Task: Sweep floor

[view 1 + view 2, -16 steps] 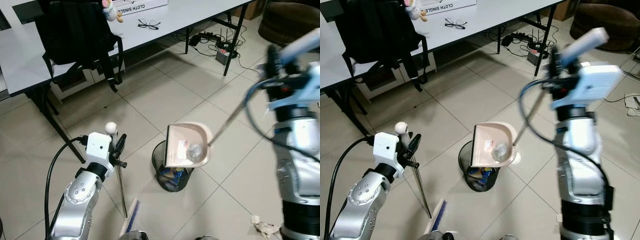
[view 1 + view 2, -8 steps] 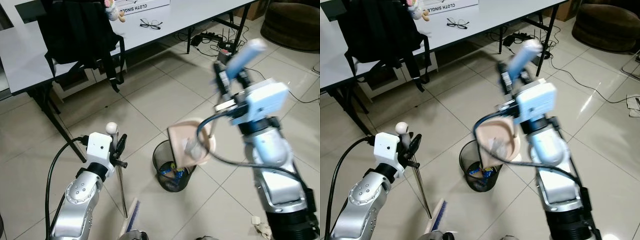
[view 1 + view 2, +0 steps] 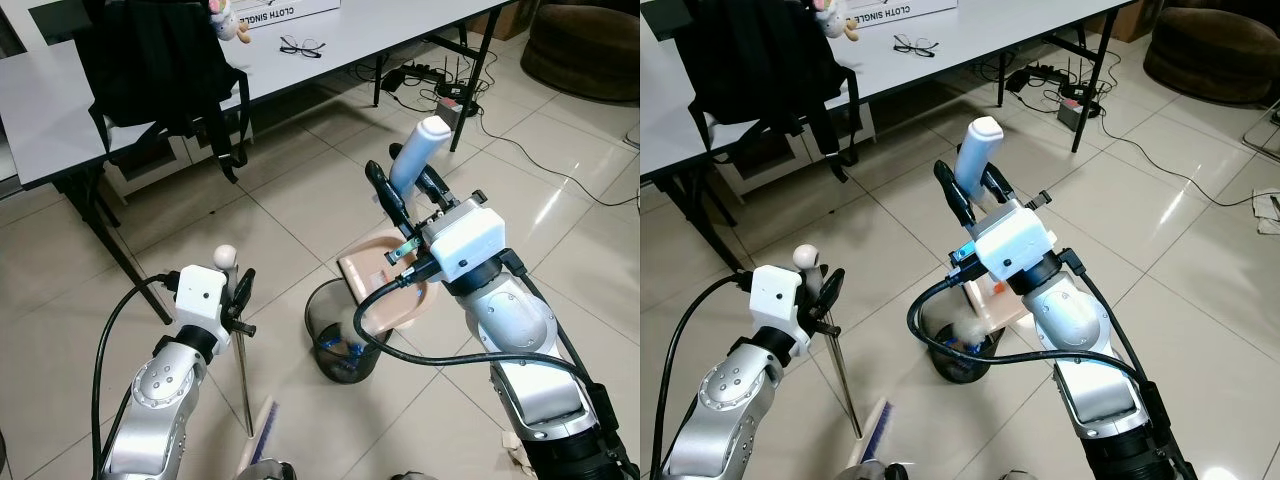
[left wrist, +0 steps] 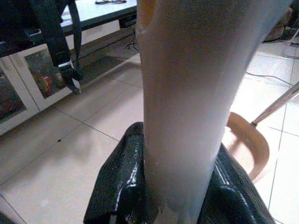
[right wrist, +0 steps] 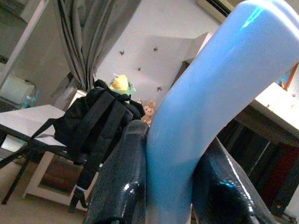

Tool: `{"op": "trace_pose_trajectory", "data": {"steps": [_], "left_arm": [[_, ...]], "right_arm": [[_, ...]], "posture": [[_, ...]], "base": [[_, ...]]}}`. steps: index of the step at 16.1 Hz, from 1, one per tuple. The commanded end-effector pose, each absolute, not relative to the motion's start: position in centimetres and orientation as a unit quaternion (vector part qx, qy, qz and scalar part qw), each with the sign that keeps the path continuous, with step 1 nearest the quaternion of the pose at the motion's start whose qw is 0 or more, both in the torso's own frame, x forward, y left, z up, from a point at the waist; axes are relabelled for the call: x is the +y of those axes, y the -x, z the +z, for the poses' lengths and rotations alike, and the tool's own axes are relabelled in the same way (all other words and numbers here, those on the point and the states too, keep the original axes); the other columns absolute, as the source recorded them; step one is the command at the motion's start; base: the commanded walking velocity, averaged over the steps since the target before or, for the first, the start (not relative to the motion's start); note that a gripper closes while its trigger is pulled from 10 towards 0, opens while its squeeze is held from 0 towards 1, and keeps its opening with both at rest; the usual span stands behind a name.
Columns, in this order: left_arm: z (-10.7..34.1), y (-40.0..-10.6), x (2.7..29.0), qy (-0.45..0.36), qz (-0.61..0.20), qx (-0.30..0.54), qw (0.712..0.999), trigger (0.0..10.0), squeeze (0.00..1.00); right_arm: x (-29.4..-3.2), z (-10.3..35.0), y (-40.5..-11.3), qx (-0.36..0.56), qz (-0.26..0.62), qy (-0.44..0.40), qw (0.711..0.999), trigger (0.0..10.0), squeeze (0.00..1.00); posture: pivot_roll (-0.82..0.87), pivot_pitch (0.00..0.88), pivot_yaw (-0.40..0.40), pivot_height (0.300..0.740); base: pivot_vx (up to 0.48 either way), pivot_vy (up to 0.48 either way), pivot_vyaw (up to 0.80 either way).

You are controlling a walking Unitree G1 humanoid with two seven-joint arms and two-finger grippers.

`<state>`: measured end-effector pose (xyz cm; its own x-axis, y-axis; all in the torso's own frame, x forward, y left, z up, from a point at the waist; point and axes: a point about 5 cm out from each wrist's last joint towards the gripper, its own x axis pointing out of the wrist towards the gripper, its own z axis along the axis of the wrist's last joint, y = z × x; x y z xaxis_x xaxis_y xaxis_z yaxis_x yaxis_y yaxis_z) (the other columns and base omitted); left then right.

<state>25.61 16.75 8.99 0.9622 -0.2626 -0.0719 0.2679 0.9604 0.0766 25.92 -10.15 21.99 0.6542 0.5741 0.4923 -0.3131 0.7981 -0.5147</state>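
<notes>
The right gripper [image 3: 973, 187] is closed tight on the blue dustpan handle [image 3: 412, 160]. It tips the pink dustpan [image 3: 385, 290] over the black bin [image 3: 345, 347], which stands on the floor [image 3: 330, 190] near the table [image 3: 350, 35]. A bit of trash [image 3: 965, 327] is falling into the bin. To do this well, I think the pan's lip should stay over the bin, tipped slowly. The left gripper [image 3: 238, 303] is closed on the broom stick [image 3: 242, 385], with the brush [image 3: 262, 440] down on the floor.
</notes>
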Motion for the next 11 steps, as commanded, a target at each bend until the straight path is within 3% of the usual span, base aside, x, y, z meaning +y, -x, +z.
{"op": "trace_pose_trajectory", "data": {"steps": [1,3,5,7,9,11], "left_arm": [[9.4,-25.6,16.8,-0.048,-0.132,0.020,0.990,10.0,0.00],[9.4,-25.6,16.7,-0.047,-0.133,0.020,0.990,10.0,0.00],[9.3,-25.6,16.6,-0.047,-0.142,0.025,0.988,10.0,0.00],[9.0,-25.5,16.3,-0.049,-0.173,0.039,0.983,10.0,0.00],[8.7,-25.4,15.7,-0.055,-0.212,0.049,0.975,10.0,0.00],[8.7,-25.6,15.4,-0.060,-0.225,0.043,0.972,10.0,0.00]], "right_arm": [[-9.8,23.3,-25.3,-0.378,0.254,0.214,0.864,10.0,0.00],[-10.5,24.0,-25.5,-0.393,0.215,0.203,0.871,10.0,0.00],[-14.9,26.1,-27.0,-0.382,0.031,0.104,0.918,10.0,0.00],[-18.2,27.0,-27.8,-0.350,-0.071,0.083,0.930,10.0,0.00],[-20.7,26.9,-28.0,-0.325,-0.133,0.113,0.930,10.0,0.00],[-22.4,25.5,-27.8,-0.284,-0.162,0.183,0.927,10.0,0.00]], "posture": [[-0.01,0.082,0.067,0.740],[-0.01,0.081,0.067,0.740],[-0.01,0.078,0.068,0.740],[-0.01,0.074,0.070,0.740],[-0.02,0.071,0.074,0.740],[-0.02,0.066,0.078,0.740]], "base": [[0.000,0.000,0.00],[0.000,0.000,0.00],[0.000,0.000,0.00],[0.000,0.000,0.00],[0.000,0.000,0.00],[0.000,0.000,-0.80]]}}
